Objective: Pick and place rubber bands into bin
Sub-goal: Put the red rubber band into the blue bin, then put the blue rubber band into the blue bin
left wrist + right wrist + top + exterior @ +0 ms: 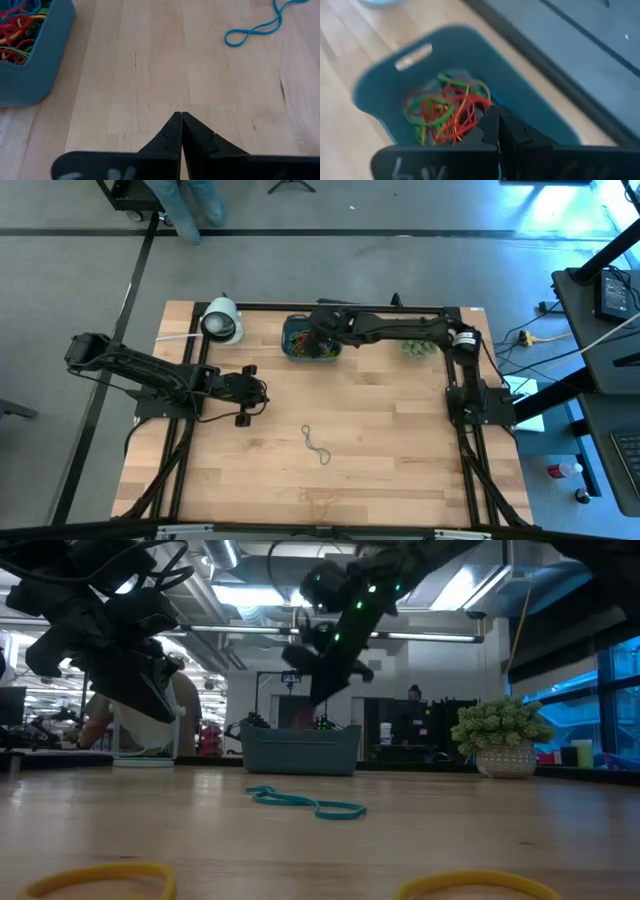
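Teal rounded plastic bin [380,95], tangled thin rubber bands [447,112], both arms' fingers pressed together

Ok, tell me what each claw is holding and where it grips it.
Nothing visible in either. Left claw is shut, empty; right claw is shut over the bin.

Right tool [318,332] over bin [297,352] — left tool [262,393] mid-table; blue band [316,445] loose.
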Tool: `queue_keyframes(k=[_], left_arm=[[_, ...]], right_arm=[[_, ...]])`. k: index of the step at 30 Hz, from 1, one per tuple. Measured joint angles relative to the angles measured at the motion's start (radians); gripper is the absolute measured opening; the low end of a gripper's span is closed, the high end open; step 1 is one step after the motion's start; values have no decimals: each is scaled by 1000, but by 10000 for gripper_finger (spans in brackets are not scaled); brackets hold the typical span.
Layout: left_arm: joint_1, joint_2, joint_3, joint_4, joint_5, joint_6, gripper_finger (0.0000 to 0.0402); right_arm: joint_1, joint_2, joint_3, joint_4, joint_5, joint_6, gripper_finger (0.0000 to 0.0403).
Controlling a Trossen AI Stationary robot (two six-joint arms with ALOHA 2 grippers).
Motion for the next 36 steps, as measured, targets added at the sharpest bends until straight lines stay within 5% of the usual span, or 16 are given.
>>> queue_keyframes(k=[8, 22, 29, 36], left_arm=[[0, 0, 0, -1, 0, 2, 1], [0, 0, 0, -5, -10, -1, 4], [0, 0, 0, -4, -23, -7, 2], [0, 0, 0, -4, -23, -45, 5]], right_arm=[[0, 90, 0, 9, -82, 0, 27], [1, 81, 117, -187, -90, 4, 149], [51, 71, 252, -433, -32, -2, 138], [151, 20, 212, -524, 19, 58, 70]])
